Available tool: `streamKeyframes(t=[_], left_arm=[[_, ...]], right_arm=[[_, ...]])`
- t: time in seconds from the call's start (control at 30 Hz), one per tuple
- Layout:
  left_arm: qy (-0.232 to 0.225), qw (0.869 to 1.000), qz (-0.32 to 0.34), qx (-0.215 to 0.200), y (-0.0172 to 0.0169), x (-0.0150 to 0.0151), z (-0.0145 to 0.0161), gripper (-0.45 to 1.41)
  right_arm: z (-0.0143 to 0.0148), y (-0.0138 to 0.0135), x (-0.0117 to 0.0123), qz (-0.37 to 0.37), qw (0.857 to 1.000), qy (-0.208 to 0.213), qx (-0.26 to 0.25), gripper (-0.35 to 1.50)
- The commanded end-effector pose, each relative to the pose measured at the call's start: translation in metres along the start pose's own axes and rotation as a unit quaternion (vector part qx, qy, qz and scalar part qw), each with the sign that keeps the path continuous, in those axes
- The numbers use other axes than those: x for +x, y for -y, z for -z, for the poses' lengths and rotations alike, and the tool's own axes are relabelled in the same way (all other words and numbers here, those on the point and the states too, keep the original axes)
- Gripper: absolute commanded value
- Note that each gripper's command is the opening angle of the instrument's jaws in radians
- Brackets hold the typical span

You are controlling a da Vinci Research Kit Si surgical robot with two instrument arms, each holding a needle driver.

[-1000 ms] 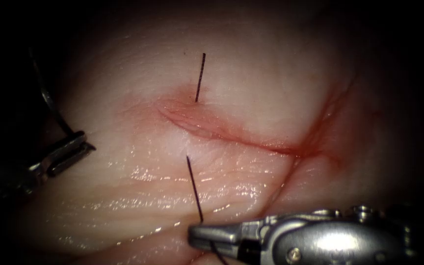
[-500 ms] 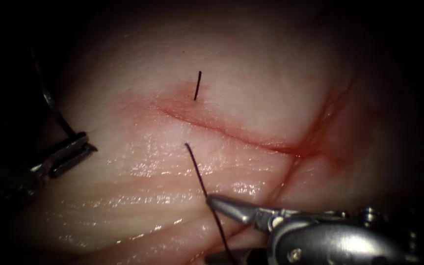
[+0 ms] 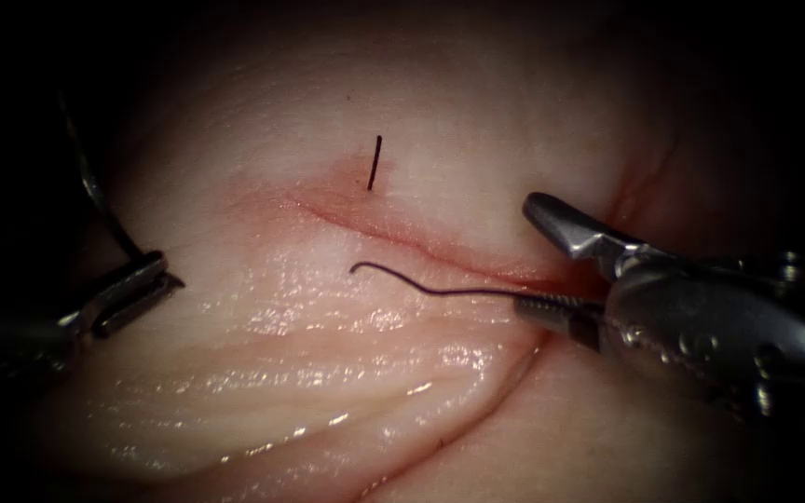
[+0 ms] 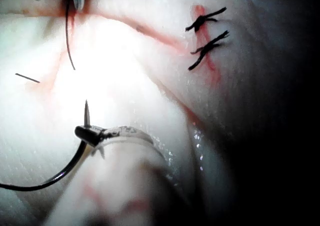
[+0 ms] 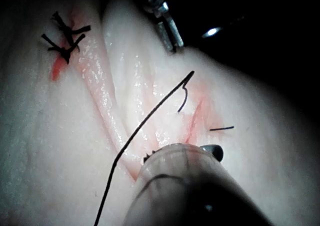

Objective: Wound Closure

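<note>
Curved steel needle (image 4: 86,117) held near its point in the closed jaws of the left tool (image 3: 128,296), off the pale tissue (image 3: 263,373), left of the reddened cut (image 3: 421,244). Dark thread (image 3: 440,291) emerges below the cut, running past the lower jaw of the open right tool (image 3: 538,261) and out of view. Short thread end (image 3: 375,163) stands above the cut.

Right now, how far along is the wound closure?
Done: two knotted stitches. In hand: thread crosses the cut, tail free, untied; left tool grips the needle near its tip, outside the tissue; right tool open, empty. Left: tying this one.
</note>
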Motion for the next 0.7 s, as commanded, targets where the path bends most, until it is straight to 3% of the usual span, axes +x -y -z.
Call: streamKeyframes(t=[0.03,0.07,0.13,0.17,0.2,0.23,0.27,0.3,0.33,0.4,0.47,0.7], left_arm=[[-0.001,1.0,0.0,0.0,-0.0003,0.0001,-0.0007,-0.45],[-0.001,1.0,0.0,0.0,-0.0003,0.0001,-0.0007,-0.45],[-0.001,1.0,0.0,0.0,-0.0003,0.0001,-0.0007,-0.45],[-0.001,1.0,0.0,0.0,-0.0003,0.0001,-0.0007,-0.45],[-0.001,1.0,0.0,0.0,-0.0003,0.0001,-0.0007,-0.45],[-0.001,1.0,0.0,0.0,-0.0003,0.0001,-0.0007,-0.45],[-0.001,1.0,0.0,0.0,-0.0003,0.0001,-0.0007,-0.45],[-0.001,1.0,0.0,0.0,-0.0003,0.0001,-0.0007,-0.45],[-0.001,1.0,0.0,0.0,-0.0003,0.0001,-0.0007,-0.45],[-0.001,1.0,-0.001,0.0,-0.0003,0.0,-0.0006,-0.45],[-0.001,1.0,-0.001,0.0,-0.0003,0.0,-0.0006,-0.45],[-0.002,1.0,-0.001,0.0,-0.0003,-0.0001,-0.0005,-0.45]], right_arm=[[-0.0014,-0.001,-0.0007,-0.099,0.995,-0.021,0.003,1.21],[-0.0017,-0.0012,-0.0007,-0.135,0.99,-0.024,0.013,1.15],[-0.0029,-0.0015,-0.0006,-0.29,0.956,-0.029,0.041,0.74],[-0.0035,-0.0016,-0.0006,-0.327,0.943,-0.039,0.052,0.57],[-0.0042,-0.0017,-0.0006,-0.352,0.933,-0.042,0.055,0.56],[-0.005,-0.0017,-0.0006,-0.374,0.925,-0.038,0.054,0.73],[-0.0057,-0.0018,-0.0006,-0.402,0.913,-0.034,0.054,0.78],[-0.0071,-0.0021,-0.0007,-0.451,0.89,-0.035,0.058,1.0],[-0.0071,-0.0021,-0.0007,-0.451,0.89,-0.035,0.058,1.0],[-0.0087,-0.0025,-0.001,-0.504,0.861,-0.03,0.059,1.18],[-0.0101,-0.0027,-0.0014,-0.532,0.844,-0.032,0.057,1.25],[-0.0124,-0.0029,-0.0028,-0.548,0.834,-0.057,0.028,1.2]])
